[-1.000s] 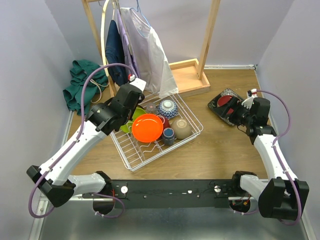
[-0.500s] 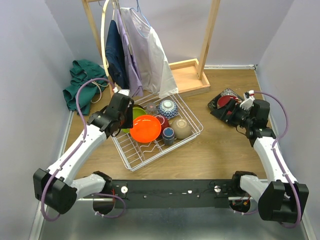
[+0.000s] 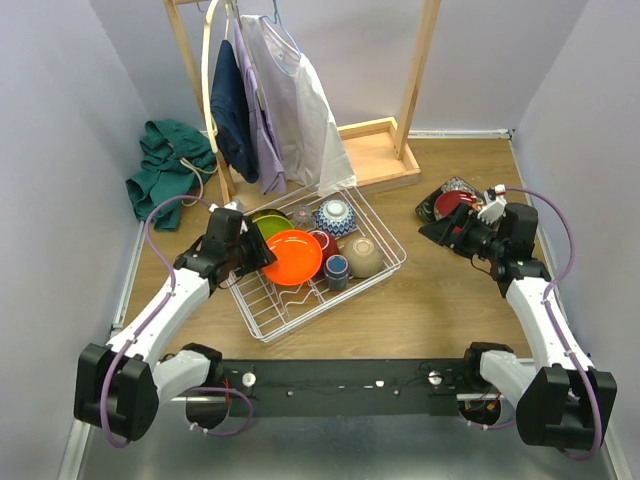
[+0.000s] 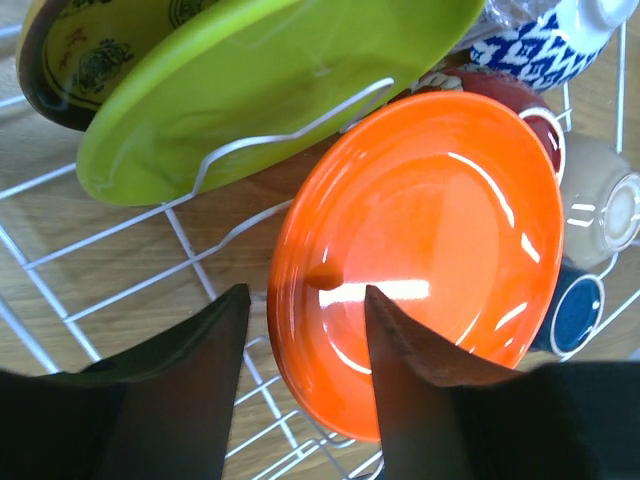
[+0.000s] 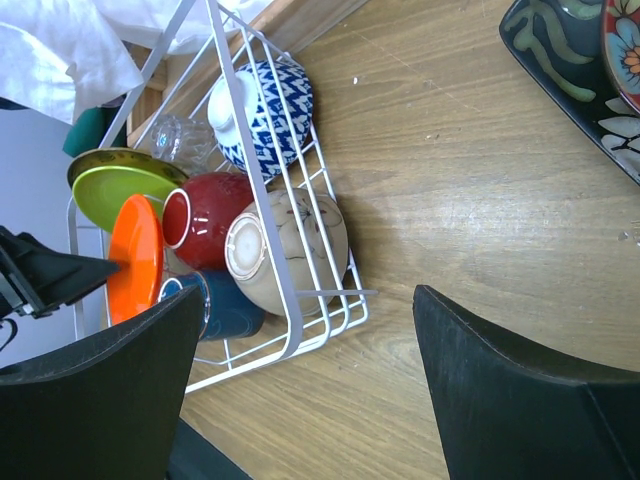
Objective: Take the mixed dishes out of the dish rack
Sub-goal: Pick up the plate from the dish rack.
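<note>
Black plate (image 5: 560, 70) and red plate (image 5: 625, 50) lie on the worktop (image 3: 430, 300); left tool (image 4: 305, 292) straddles, unclosed, the orange plate (image 4: 430, 260) in the rack (image 3: 300, 310); right tool (image 5: 308, 295) gapes empty. Most dishes await unloading.

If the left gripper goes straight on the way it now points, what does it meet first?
The left gripper would meet the orange plate first. Its rim lies in line between the open fingers, probably very close, though depth is unclear.
</note>
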Action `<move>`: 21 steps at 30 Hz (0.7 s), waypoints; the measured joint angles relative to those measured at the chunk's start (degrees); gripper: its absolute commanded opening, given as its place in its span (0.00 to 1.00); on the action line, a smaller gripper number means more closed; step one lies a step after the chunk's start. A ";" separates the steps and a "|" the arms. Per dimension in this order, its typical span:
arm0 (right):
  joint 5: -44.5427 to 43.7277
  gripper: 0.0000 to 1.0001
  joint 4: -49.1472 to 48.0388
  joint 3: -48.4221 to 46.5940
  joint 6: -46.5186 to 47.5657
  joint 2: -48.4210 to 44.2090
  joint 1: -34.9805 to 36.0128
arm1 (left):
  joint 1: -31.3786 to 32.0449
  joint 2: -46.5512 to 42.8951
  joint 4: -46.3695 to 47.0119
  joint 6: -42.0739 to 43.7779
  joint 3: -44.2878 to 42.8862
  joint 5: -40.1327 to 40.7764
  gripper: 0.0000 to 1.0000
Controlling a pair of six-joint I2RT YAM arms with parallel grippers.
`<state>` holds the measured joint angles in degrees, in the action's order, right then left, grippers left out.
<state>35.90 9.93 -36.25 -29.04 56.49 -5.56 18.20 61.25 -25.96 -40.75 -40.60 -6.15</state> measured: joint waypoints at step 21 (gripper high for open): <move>2.10 0.92 -0.22 0.74 -0.07 0.09 0.83 | -2.71 -7.54 4.74 -5.77 4.00 -3.15 0.00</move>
<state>38.00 9.72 -35.51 -29.10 56.58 -4.73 15.49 53.71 -21.21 -46.52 -36.60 -9.30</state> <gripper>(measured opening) 0.923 0.025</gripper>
